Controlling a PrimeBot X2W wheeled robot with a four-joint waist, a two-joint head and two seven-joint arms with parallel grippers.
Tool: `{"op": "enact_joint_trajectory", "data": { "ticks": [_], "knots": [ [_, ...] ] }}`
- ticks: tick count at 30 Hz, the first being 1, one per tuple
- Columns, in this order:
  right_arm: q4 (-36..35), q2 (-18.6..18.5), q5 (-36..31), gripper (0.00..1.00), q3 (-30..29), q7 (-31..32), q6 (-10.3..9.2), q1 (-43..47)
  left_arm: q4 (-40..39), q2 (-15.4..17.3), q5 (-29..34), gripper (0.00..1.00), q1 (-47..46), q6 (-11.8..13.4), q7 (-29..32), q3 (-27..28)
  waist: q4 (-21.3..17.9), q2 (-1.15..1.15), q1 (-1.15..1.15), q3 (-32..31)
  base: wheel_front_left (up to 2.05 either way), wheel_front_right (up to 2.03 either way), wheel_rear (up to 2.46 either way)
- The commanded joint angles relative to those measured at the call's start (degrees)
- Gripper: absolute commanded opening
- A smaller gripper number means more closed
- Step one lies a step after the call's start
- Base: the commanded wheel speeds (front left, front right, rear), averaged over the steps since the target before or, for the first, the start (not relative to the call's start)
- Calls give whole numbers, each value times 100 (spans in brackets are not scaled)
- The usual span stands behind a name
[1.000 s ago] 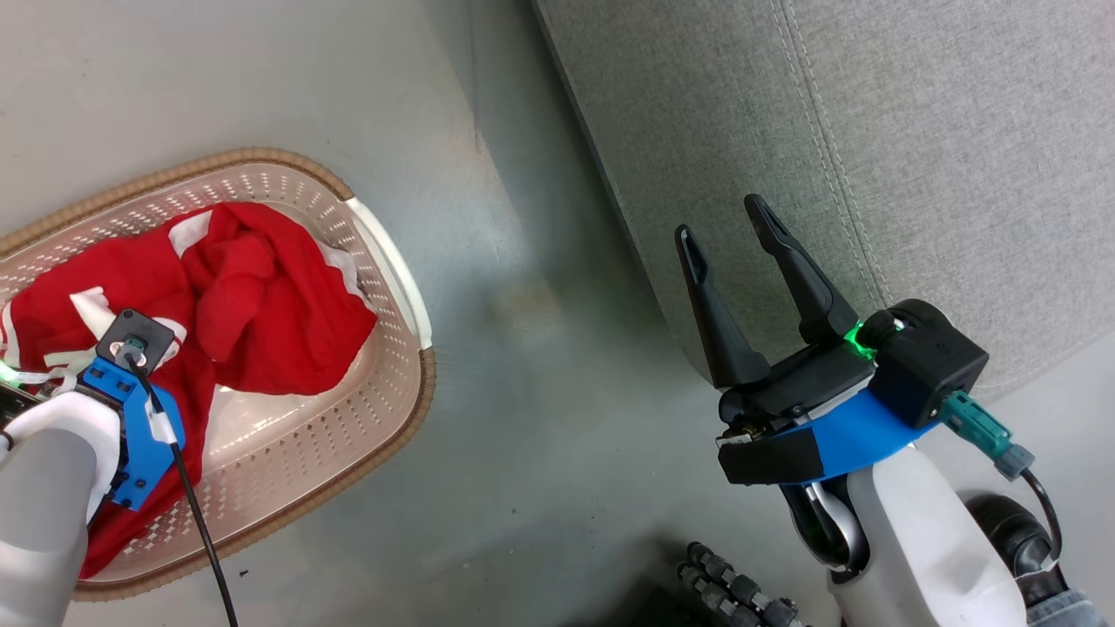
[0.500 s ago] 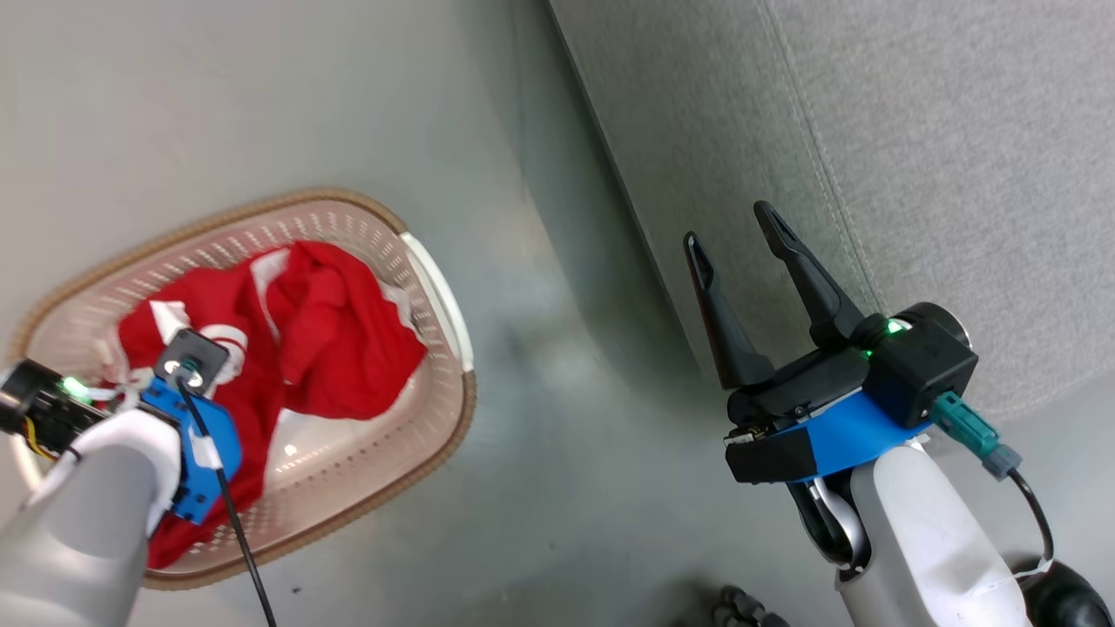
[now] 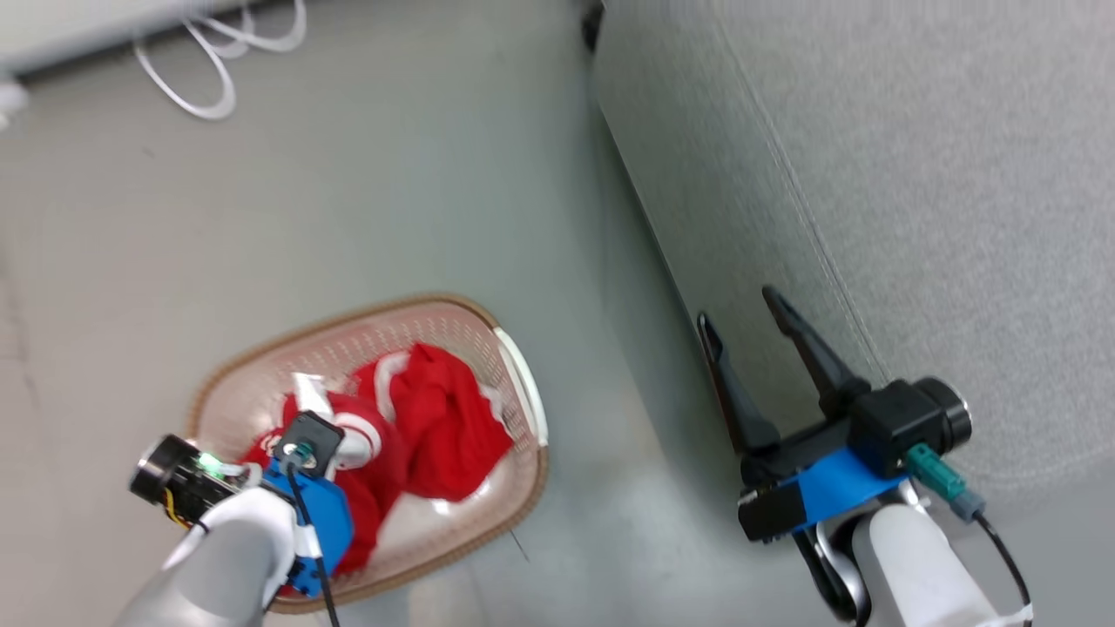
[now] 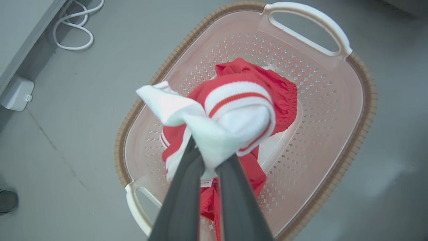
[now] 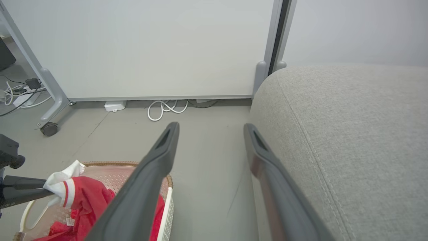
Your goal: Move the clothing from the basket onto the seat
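Now my left end effector [image 4: 210, 157] is closed on the clothing [image 4: 240, 100] over the basket [image 4: 334, 100]; my right end effector [image 3: 738, 307] stands wide open, empty, beside the seat [image 3: 915, 174].

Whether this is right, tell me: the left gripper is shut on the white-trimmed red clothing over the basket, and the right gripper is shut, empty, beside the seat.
One thing is wrong: the right gripper is open, not shut. The right wrist view shows its jaws standing wide apart, empty, beside the seat. The left gripper is indeed shut on the clothing over the basket.
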Motion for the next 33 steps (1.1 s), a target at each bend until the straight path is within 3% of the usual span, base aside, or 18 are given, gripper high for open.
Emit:
{"op": "enact_joint_trajectory", "data": {
  "ticks": [1, 18, 33],
  "knots": [
    [30, -15, -48, 100, 1, -18, 1, 100, 25, -40, -48, 0, 86, 25, -47, -8, 335, 0, 1, -538, 0, 0, 0],
    [343, -14, -184, 100, -193, 50, 1, 941, -496, -675, -393, 0, 389, 56, -284, 181, 1043, 0, 1, -2109, 0, 0, 0],
    [143, -14, -135, 100, -67, 277, 1, 1322, -1919, -588, -485, 0, 319, 343, -283, 509, 1338, 0, 1, -2590, 0, 0, 0]
  ]
}}
